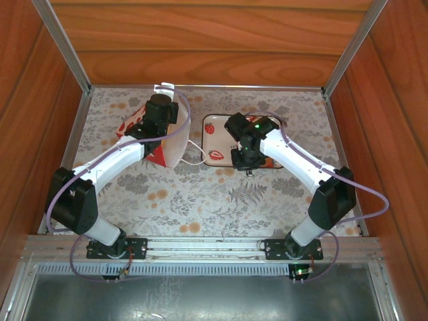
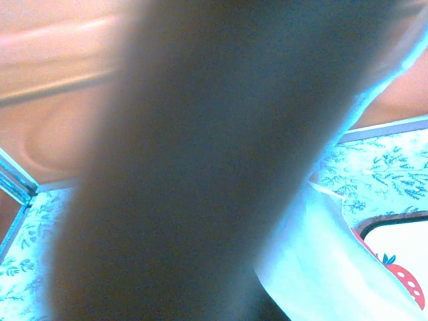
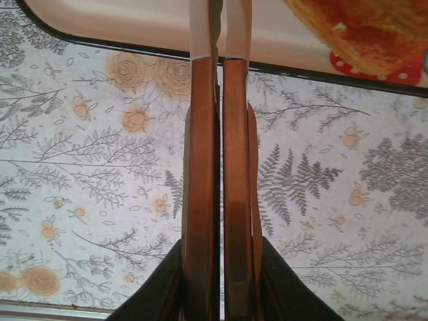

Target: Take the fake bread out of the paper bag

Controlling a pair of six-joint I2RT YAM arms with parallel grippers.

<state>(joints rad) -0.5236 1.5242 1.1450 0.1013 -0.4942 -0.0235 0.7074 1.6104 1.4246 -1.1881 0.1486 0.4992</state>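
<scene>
Left side: the paper bag [image 1: 162, 150] stands on the floral tabletop [image 1: 200, 200]. It is white with a red band, and one thin white cord handle [image 1: 164, 87] sticks out at its far end. What the bag holds cannot be seen from above. The left claw [image 1: 160, 108] sits at the bag's upper rim with its jaws closed. It looks to be pinching the paper there, but the left wrist view is blurred dark at close range and white bag paper [image 2: 314, 267], tabletop and wooden wall show only around the blur. Centre: a white rectangular tray [image 1: 212, 127] with a dark rim and red strawberry prints sits just right of the bag. Right side: the right claw [image 3: 219, 27] is nearly closed, its two brown fingers [image 3: 200, 167] a narrow gap apart with nothing between them. They hang well above the tabletop, with the tips reaching just past the tray's edge. One piece of fake bread [image 3: 354, 30], glossy and golden-orange, rests in the tray to the right of the fingertips, partly covering a red strawberry print dotted with white.
</scene>
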